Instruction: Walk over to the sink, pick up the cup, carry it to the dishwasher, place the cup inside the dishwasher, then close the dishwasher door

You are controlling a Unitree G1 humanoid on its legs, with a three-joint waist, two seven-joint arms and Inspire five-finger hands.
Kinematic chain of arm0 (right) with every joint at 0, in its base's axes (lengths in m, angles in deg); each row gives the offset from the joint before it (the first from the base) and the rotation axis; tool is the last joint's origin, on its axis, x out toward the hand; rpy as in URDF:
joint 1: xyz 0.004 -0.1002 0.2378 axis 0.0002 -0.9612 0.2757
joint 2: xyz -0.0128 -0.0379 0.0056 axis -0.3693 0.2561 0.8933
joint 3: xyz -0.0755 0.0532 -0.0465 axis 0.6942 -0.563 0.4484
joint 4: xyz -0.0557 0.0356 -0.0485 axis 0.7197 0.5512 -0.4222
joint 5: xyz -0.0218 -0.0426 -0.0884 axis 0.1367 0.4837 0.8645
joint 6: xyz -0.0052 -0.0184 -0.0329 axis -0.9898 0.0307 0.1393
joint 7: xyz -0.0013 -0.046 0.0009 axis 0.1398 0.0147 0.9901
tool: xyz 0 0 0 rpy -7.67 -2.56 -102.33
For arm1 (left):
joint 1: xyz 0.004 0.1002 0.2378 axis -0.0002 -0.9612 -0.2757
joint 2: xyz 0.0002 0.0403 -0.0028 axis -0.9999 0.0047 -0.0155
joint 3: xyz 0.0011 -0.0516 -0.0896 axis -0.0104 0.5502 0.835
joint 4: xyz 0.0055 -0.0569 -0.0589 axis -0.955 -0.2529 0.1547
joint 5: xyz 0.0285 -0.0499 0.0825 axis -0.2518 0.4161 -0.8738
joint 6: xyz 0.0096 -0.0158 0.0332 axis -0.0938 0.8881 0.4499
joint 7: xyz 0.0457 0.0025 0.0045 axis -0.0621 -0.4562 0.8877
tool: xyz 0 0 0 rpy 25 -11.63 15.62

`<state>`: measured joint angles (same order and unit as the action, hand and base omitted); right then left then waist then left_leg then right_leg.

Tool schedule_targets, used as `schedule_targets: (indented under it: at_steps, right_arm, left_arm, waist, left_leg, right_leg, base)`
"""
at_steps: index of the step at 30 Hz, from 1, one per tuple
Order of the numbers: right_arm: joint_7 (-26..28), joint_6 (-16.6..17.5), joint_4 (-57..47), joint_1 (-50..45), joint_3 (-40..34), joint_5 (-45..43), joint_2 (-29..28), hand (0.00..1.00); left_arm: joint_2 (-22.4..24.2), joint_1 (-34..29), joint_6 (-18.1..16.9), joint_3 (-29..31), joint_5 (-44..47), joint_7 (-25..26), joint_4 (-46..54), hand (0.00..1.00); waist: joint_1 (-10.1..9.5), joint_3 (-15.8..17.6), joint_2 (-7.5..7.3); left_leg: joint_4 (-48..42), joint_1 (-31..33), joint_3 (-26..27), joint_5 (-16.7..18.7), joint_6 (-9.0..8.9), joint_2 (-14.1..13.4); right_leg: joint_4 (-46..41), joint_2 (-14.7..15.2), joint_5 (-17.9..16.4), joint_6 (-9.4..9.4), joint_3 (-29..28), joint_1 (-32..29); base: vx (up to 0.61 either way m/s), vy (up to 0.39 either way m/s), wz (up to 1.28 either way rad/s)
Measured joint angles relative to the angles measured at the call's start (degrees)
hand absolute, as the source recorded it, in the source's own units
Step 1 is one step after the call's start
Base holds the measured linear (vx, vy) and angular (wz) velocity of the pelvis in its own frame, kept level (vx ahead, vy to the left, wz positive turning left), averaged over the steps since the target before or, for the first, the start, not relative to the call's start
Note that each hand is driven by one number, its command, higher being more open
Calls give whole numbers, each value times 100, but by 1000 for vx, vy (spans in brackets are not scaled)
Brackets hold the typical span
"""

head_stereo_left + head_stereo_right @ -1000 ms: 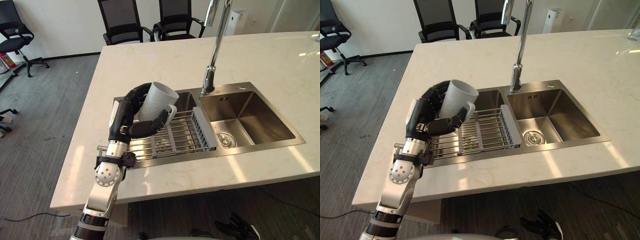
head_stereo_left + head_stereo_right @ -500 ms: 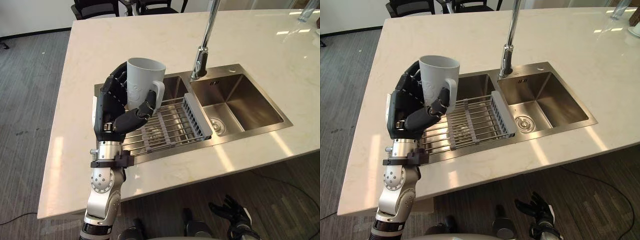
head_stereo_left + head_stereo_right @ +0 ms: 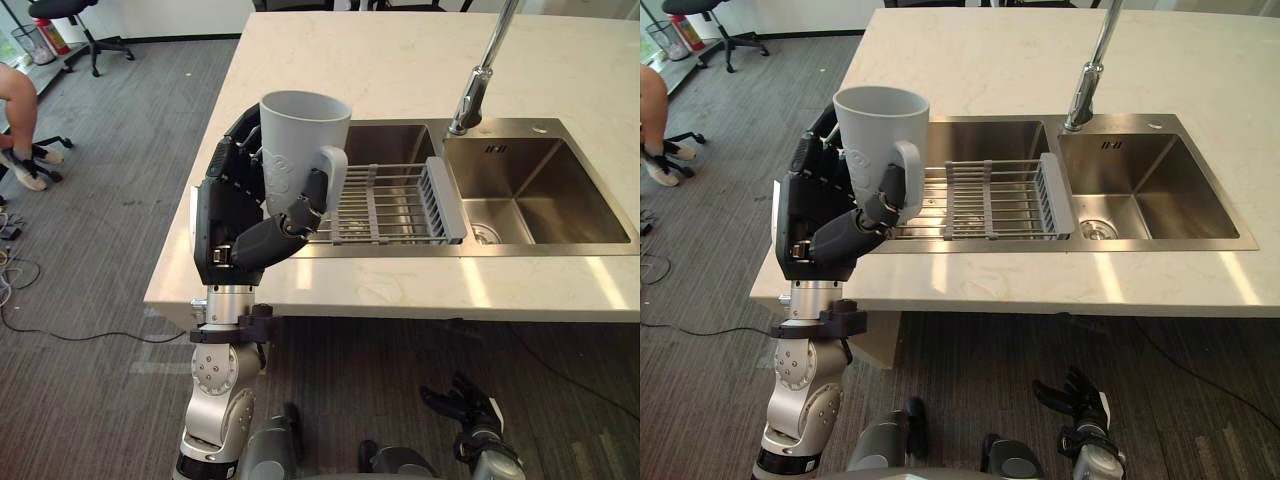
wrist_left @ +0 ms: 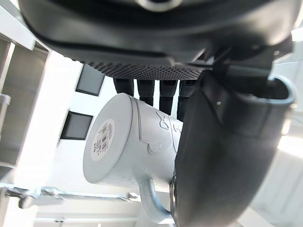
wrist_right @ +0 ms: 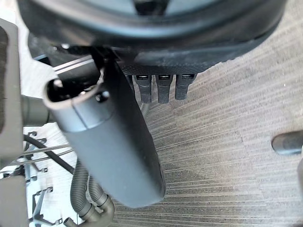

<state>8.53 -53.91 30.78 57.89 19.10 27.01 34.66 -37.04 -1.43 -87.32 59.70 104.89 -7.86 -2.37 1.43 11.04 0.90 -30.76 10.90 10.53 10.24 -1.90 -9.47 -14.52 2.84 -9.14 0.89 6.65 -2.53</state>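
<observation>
Grey carpet floor [image 3: 90, 260] is closest. The right hand [image 3: 478, 415] hangs low over it, fingers loose & spread, holding nothing. The left hand [image 3: 232, 215] is held high on the view's left. Its fingers [image 3: 240, 150] curl round the back of the cup [image 3: 300, 135], w/ the thumb pressed on the front by the handle. Cup is white, upright, mouth up, in the air clear of the table [image 3: 340, 60], by its near-left edge. Table top is pale stone w/ a steel double sink [image 3: 560, 215]. A wire rack [image 3: 385, 205] sits across the left basin, and the faucet [image 3: 478, 80] stands behind, btwn the basins. Far left on the floor: office chair [image 3: 95, 45], bin [image 3: 28, 40] & a person's leg [image 3: 15, 95].
</observation>
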Motion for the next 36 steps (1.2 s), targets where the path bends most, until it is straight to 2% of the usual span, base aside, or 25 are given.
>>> schedule_targets:
  at_steps: [1,2,3,4,5,10,14,16,18,20,21,22,23,25,26,29,31,32,33,34,35,36]
  right_arm:
    - [-20,2,-1,-33,-6,1,13,90]
    - [-18,2,12,-50,-26,2,31,90]
    - [-20,-7,102,5,-28,4,-50,90]
    - [4,-7,118,-54,-21,3,-142,90]
    - [36,-6,114,-140,-11,4,-208,90]
    - [69,-21,139,-257,-4,6,-280,90]
    - [78,-23,317,-183,-5,18,-333,90]
    - [80,-23,380,-144,-6,21,-329,90]
    - [88,-34,400,-142,2,46,-329,90]
    - [89,-57,403,-166,9,74,-330,90]
    - [88,-61,399,-204,9,74,-332,90]
    - [86,-77,384,-331,11,74,-334,90]
    - [78,-126,386,-473,12,73,-332,90]
    - [71,-151,384,-537,22,73,-330,90]
    - [63,-154,368,-566,37,73,-336,90]
    - [-10,-157,80,-569,150,73,-343,90]
    - [-39,-147,-160,-531,188,76,-321,90]
    - [-55,-130,-227,-528,181,82,-309,90]
    - [-91,-86,-301,-464,122,118,-283,90]
    - [-140,-78,-288,-343,55,204,-266,90]
    - [-164,-65,-317,-319,45,237,-245,90]
    - [-194,-14,-329,-321,12,249,-181,90]
  left_arm:
    - [7,16,-3,-53,3,-2,-32,30]
    - [20,23,-3,-54,3,-14,-82,30]
    - [-25,37,-24,-30,3,-9,-136,30]
    - [-127,39,-13,-45,14,21,-257,30]
    - [-180,38,-4,-46,35,33,-361,30]
    - [-237,42,14,-46,57,32,-499,30]
    - [-287,41,22,-43,56,31,-524,30]
    - [-296,38,25,-35,56,31,-537,30]
    - [-293,28,26,-34,54,31,-540,30]
    - [-289,0,37,-41,52,30,-543,30]
    - [-294,-12,38,-43,51,30,-545,30]
    - [-290,-33,53,-65,44,24,-546,30]
    - [-261,-80,53,-64,40,26,-543,30]
    - [-237,-199,51,-41,40,44,-541,30]
    - [-227,-330,52,-12,40,51,-540,30]
    - [-116,-590,70,-18,53,39,-493,30]
    - [-49,-659,93,1,64,45,-470,30]
    - [-31,-670,94,7,66,51,-470,30]
    - [-6,-673,101,6,68,53,-464,30]
    - [-5,-696,97,38,72,52,-457,30]
    - [-4,-705,97,57,84,52,-468,30]
    - [39,-708,100,49,114,48,-494,30]
  waist:
    - [30,-67,65]
    - [52,-147,192]
    - [55,-140,121]
    - [69,-214,40]
    - [85,-240,2]
    - [87,-302,-101]
    - [84,-398,-256]
    - [77,-402,-264]
    - [44,-404,-261]
    - [26,-400,-264]
    - [50,-399,-273]
    - [157,-413,-310]
    - [142,-414,-313]
    - [12,-432,-275]
    - [-57,-464,-237]
    - [-99,-501,-197]
    - [-206,-501,-206]
    - [-200,-501,-206]
    - [-191,-501,-205]
    - [-213,-489,-226]
    - [-195,-486,-221]
    - [-130,-511,-161]
  left_leg:
    - [544,-400,-24,123,-104,31]
    - [1527,-815,-40,170,-243,71]
    - [1783,-921,-5,-17,-213,207]
    - [2170,-1022,-12,-245,-107,381]
    - [2283,-1048,-39,-331,-31,488]
    - [2244,-1009,-46,-374,111,720]
    - [2150,-1024,-11,-339,142,722]
    - [2083,-1048,13,-289,147,697]
    - [1968,-1037,49,-199,151,656]
    - [1809,-1012,8,-91,138,654]
    - [1773,-992,-67,-84,143,678]
    - [1648,-881,-320,-57,169,770]
    - [1503,-746,-567,-17,170,826]
    - [1462,-700,-607,-5,124,794]
    - [1434,-637,-724,-37,29,765]
    - [1198,-281,-1242,-81,-36,745]
    - [1226,-121,-1344,-238,-111,753]
    - [1267,-59,-1280,-344,-119,767]
    - [1537,-14,-811,-557,21,681]
    - [1462,16,71,-473,216,405]
    - [1235,61,640,-341,295,177]
    - [785,83,1594,-148,358,-244]
  right_leg:
    - [66,31,78,-72,30,-68]
    - [196,15,174,-125,49,-131]
    - [225,136,213,-153,9,-132]
    - [380,239,371,-279,23,-113]
    - [492,318,465,-354,55,-52]
    - [795,511,718,-514,50,77]
    - [793,511,754,-524,-5,105]
    - [788,496,761,-518,-32,146]
    - [723,471,744,-505,-85,159]
    - [311,465,509,-481,-239,41]
    - [129,429,369,-423,-536,-5]
    - [-113,342,107,-401,-1261,-70]
    - [-312,284,-132,-403,-1597,-132]
    - [-405,242,-200,-409,-1551,-183]
    - [-421,215,-204,-414,-1427,-183]
    - [-452,165,-161,-451,-874,-164]
    - [-433,200,-161,-451,-590,-159]
    - [-420,244,-161,-451,-476,-147]
    - [-342,368,-158,-446,-223,-96]
    - [-216,429,-129,-399,22,-19]
    - [-158,455,-126,-394,172,49]
    - [-86,507,-130,-400,527,213]
  base:
    - [-166,163,25]
    - [-150,185,16]
    - [-134,216,9]
    - [-111,193,15]
    - [-91,177,19]
    - [-34,139,6]
    - [-26,36,-5]
    - [-51,0,-10]
    - [-71,1,-12]
    - [-73,0,6]
    - [-55,18,61]
    - [-17,16,107]
    - [-20,-21,100]
    - [-10,-84,39]
    - [15,-117,40]
    - [26,-115,81]
    - [-1,-88,81]
    - [-46,-33,115]
    - [-69,3,121]
    - [-62,1,120]
    - [-30,1,124]
    - [6,67,136]
